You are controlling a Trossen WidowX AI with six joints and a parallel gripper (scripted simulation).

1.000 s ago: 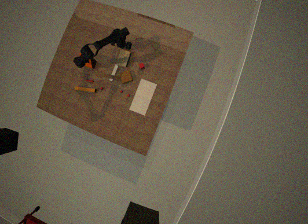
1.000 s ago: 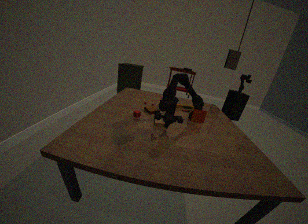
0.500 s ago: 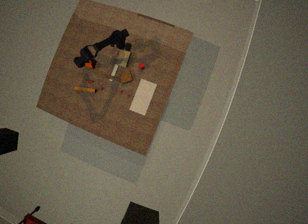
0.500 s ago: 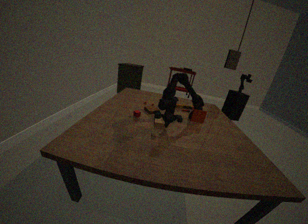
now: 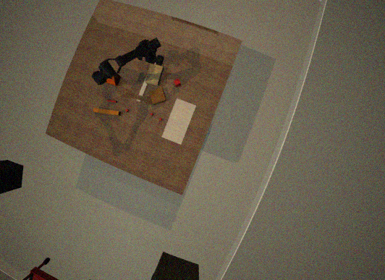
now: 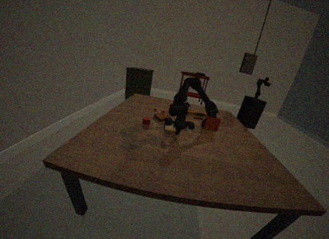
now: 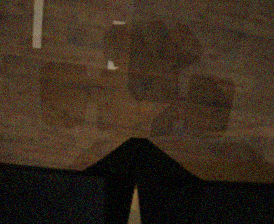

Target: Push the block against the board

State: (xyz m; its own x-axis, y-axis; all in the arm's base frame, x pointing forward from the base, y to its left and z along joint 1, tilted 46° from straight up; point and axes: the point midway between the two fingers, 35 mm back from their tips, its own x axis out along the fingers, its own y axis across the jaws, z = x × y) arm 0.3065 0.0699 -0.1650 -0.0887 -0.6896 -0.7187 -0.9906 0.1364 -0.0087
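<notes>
The square brown block [image 5: 158,95] [image 6: 160,117] lies turned at an angle beside one end of the pale board [image 5: 155,74] [image 6: 170,128]. One block corner is close to that end; whether they touch is too small to tell. No whole block side lies along the board. My gripper [image 5: 160,60] [image 6: 177,133] [image 7: 138,146] is shut and empty, beside the board's other end, away from the block. Its height and any contact with the board are unclear. The wrist view shows mostly dark table and shadows; the block is not clearly visible there.
A red cube [image 5: 176,82] [image 6: 146,121] lies to one side of the board. A white strip [image 5: 143,89] [image 7: 37,25] lies on the other. An orange block [image 5: 113,80] [image 6: 212,123], an orange bar [image 5: 106,111], small red pieces and a white sheet [image 5: 179,121] lie farther off.
</notes>
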